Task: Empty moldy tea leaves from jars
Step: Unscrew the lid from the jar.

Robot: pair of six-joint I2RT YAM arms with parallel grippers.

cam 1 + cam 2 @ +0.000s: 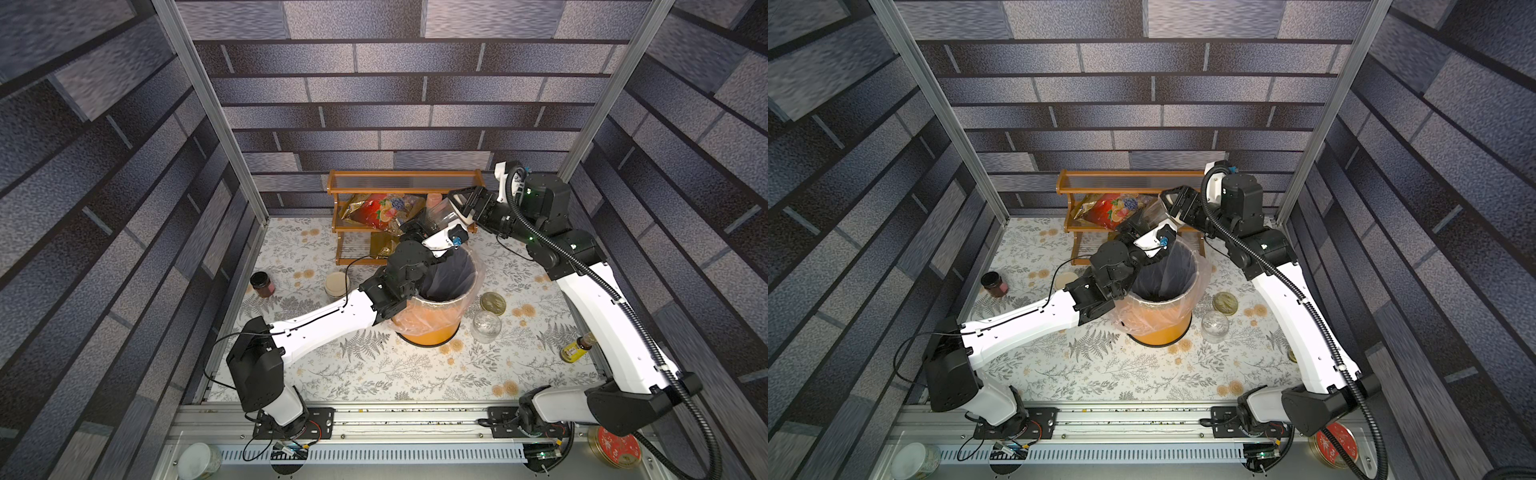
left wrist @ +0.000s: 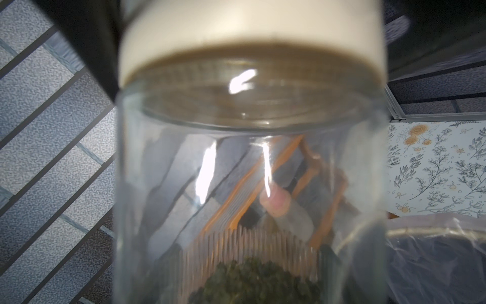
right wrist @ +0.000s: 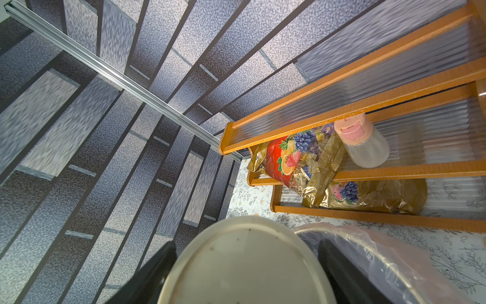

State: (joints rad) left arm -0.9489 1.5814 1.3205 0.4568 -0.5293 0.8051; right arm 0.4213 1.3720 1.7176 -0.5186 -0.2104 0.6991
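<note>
Two grippers share one jar (image 1: 444,214), held in the air at the far rim of the orange bin (image 1: 428,332), in front of the wooden shelf (image 1: 403,183).

Left gripper (image 1: 422,226): jaws closed on the glass body, steadying it. The clear wall fills the left wrist view, and the tea leaves (image 2: 252,279) lie as a dark green heap at the end away from the lid.

Right gripper (image 1: 457,203): jaws closed from both sides on the cream lid (image 3: 244,263). Its flat top fills the lower part of the right wrist view, between two dark fingers (image 3: 157,265). The lid sits fully on the glass, and no gap shows at its edge.

Division of labour, as judged: one arm fixes the body so that the other can twist the lid free, which is the step now in hand. The spot beside the bin's clear plastic liner (image 1: 473,270) probably keeps the coming tip short and lets stray crumbs fall inside.

Dark bits show at the bottom of the bin. An open, empty-looking jar (image 1: 485,326) stands on the flowered tablecloth (image 1: 374,374) just beside it, which suggests one jar is done. Another lidded jar (image 1: 336,284) stands on the bin's other side, partly behind the left arm.
</note>
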